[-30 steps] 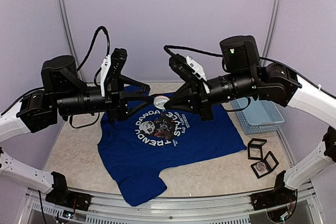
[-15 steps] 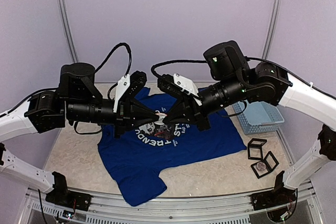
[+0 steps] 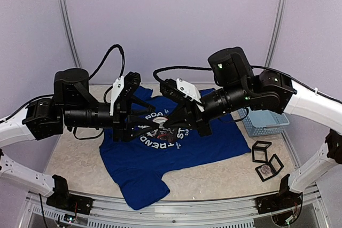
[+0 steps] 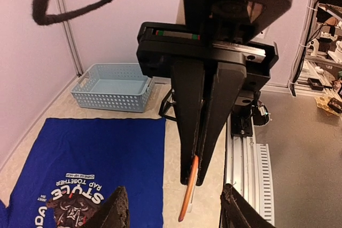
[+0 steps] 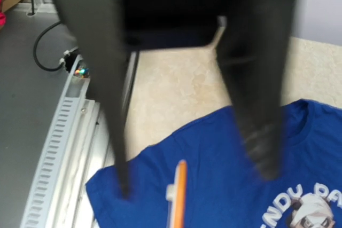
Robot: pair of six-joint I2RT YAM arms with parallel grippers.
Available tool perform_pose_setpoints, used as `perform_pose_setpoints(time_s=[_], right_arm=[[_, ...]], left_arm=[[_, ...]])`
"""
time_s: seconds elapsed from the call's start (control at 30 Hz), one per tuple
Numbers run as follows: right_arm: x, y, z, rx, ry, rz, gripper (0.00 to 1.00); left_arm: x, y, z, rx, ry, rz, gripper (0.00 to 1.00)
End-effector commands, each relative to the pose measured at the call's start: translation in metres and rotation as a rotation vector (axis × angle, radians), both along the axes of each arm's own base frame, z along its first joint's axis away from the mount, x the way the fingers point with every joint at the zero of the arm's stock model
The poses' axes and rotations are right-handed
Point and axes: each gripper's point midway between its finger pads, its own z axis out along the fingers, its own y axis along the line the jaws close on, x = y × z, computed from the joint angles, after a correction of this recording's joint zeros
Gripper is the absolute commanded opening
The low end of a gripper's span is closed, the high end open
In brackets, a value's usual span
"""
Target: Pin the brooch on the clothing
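Note:
The royal-blue T-shirt (image 3: 208,142) lies flat on the table, panda print up; it also shows in the left wrist view (image 4: 107,148) and the right wrist view (image 5: 230,148). The brooch (image 4: 190,185) is a thin orange-edged piece seen edge-on, also visible in the right wrist view (image 5: 179,196). My right gripper (image 4: 201,177) is shut on it and holds it in the air above the shirt. My left gripper (image 4: 172,204) is open and faces the right one tip to tip, its fingers (image 5: 124,180) either side of the brooch without touching it. The grippers meet above the print (image 3: 159,124).
A light-blue plastic basket (image 3: 264,118) stands at the right of the shirt, also in the left wrist view (image 4: 115,86). Small black square frames (image 3: 266,159) lie at the front right. The metal rail (image 4: 246,158) runs along the table's near edge.
Both arms have moved down a little, and the grippers still meet over the chest print. In the last half second the pair shifted slightly left.

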Motion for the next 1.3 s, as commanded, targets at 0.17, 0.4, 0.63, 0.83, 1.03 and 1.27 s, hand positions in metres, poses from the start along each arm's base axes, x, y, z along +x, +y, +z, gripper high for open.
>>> perform_pose_setpoints(time_s=[0.17, 0.4, 0.63, 0.83, 1.03, 1.27], right_arm=[[-0.033, -0.030, 0.108, 0.831, -0.054, 0.048, 0.00], [-0.051, -0.003, 0.096, 0.916, -0.122, 0.120, 0.00], [-0.050, 0.008, 0.092, 0.908, -0.090, 0.140, 0.00], [-0.050, 0.011, 0.088, 0.899, -0.082, 0.141, 0.00], [-0.047, 0.017, 0.080, 0.862, -0.071, 0.132, 0.00], [-0.046, 0.017, 0.079, 0.854, -0.070, 0.122, 0.00]], left_arm=[[-0.022, 0.041, 0.046, -0.439, -0.174, -0.015, 0.73], [-0.038, 0.043, 0.080, -0.673, -0.121, -0.115, 0.61], [-0.044, 0.025, 0.074, -0.626, -0.103, -0.192, 0.31], [-0.040, 0.027, 0.079, -0.629, -0.108, -0.161, 0.03], [-0.044, 0.021, 0.079, -0.600, -0.112, -0.184, 0.11], [-0.046, 0.016, 0.074, -0.584, -0.117, -0.197, 0.00]])
